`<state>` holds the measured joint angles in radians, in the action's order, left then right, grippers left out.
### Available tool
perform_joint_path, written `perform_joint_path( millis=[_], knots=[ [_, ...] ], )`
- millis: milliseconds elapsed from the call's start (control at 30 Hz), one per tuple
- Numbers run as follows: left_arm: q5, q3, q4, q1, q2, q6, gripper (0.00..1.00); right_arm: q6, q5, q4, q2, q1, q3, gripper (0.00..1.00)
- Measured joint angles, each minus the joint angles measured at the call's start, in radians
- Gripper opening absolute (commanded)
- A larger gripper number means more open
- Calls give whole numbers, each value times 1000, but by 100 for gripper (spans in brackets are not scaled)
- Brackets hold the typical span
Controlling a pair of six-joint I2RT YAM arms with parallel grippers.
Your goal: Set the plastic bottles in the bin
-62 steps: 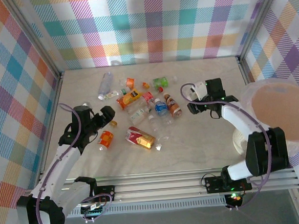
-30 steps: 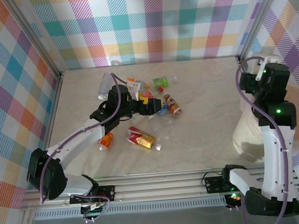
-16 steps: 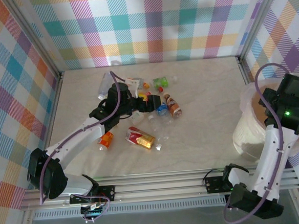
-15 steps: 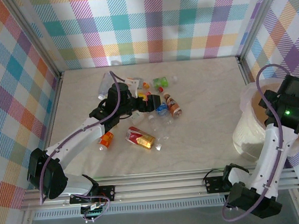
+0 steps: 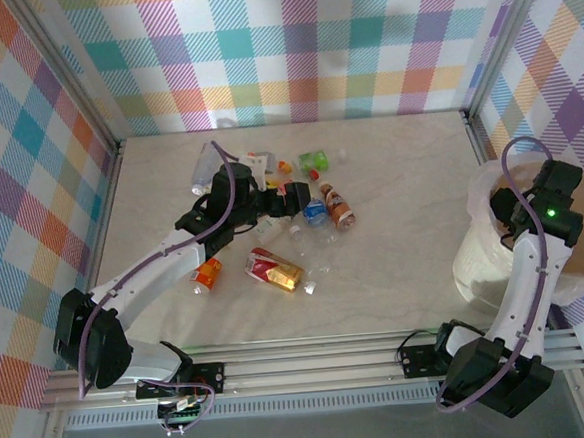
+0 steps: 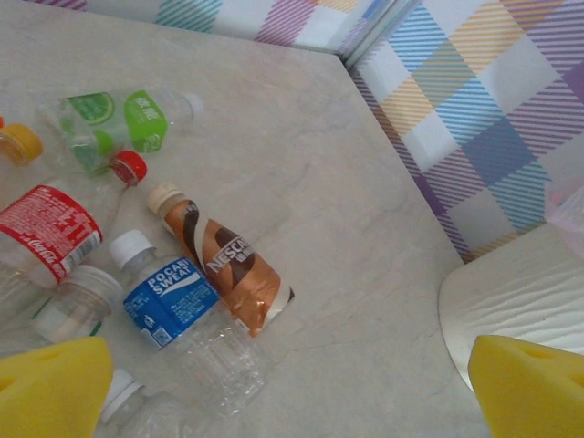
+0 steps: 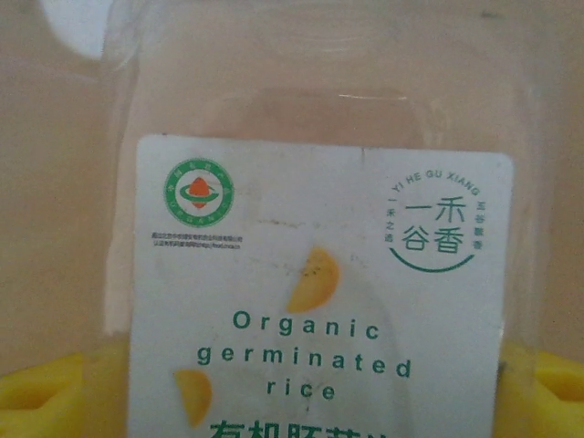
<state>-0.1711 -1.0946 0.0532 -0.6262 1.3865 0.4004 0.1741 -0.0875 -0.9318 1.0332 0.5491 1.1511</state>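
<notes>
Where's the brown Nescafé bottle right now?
In the top view, the Nescafé bottle lies on the table near its middle, just right of the blue-labelled Pocari Sweat bottle; the left wrist view shows them side by side.

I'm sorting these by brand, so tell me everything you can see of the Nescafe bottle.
The Nescafe bottle is a small, plastic-looking drink bottle in a brown-and-white swirled sleeve with white lettering, closed with a cream cap. It lies on its side on the pale marbled table and looks intact. One long side seems to rest against the blue-labelled Pocari Sweat bottle. Nothing grips it.
</notes>
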Motion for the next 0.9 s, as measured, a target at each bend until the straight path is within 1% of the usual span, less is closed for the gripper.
perform_joint_path(
  millis=[300, 433, 533, 833, 900],
  knots=[
    [85, 42, 0, 0, 0, 29, 100, 13, 209, 106, 29, 0, -31, 72],
    [110, 54, 5, 0, 1, 41, 100, 21, 272, 154, 38, 0, -45, 81],
    [120, 53, 4, 0, 6, 45, 100, 30, 283, 178, 39, 0, -66, 88],
    [140, 53, 9, 0, 32, 49, 100, 37, 282, 215, 39, 0, -103, 99],
    [149, 53, 13, 0, 32, 52, 100, 37, 278, 217, 39, 0, -105, 100]
  ],
)
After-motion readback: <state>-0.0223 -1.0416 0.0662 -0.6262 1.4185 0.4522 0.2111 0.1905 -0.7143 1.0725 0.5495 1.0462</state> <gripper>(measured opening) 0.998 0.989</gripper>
